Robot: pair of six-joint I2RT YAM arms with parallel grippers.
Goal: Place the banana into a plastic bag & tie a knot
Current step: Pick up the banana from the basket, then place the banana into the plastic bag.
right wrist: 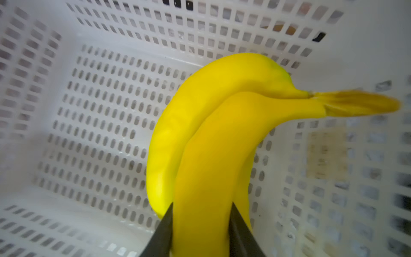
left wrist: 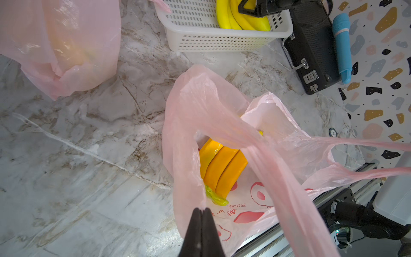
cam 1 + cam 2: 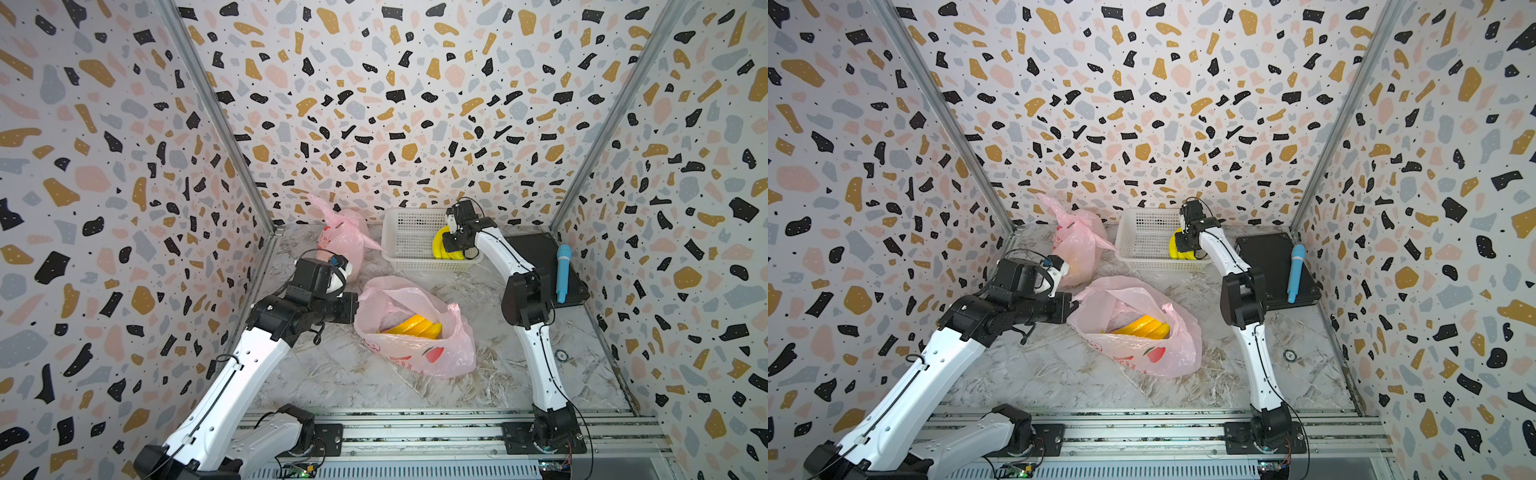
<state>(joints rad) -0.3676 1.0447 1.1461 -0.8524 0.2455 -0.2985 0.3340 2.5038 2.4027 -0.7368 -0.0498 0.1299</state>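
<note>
1. The right gripper (image 1: 202, 208) reaches into the white basket (image 3: 409, 239) and is clenched around a banana (image 1: 222, 138) by its right wall.
2. In front of the basket, the left gripper (image 2: 202, 210) pinches the open pink bag (image 3: 415, 357) at its rim, with more bananas (image 3: 415, 326) inside.
3. A knotted bag (image 3: 345, 237) sits just left of the basket. A black case (image 3: 536, 249) and a blue microphone (image 3: 564, 272) lie to its right.

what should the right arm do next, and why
Probably lift straight up, clear of the basket wall. The right gripper has its jaws pressed on both sides of a banana lying in the basket, so the grasp looks made. The left gripper is shut on the rim of the open bag, holding its mouth up, so it seems ready to receive the fruit.
</note>
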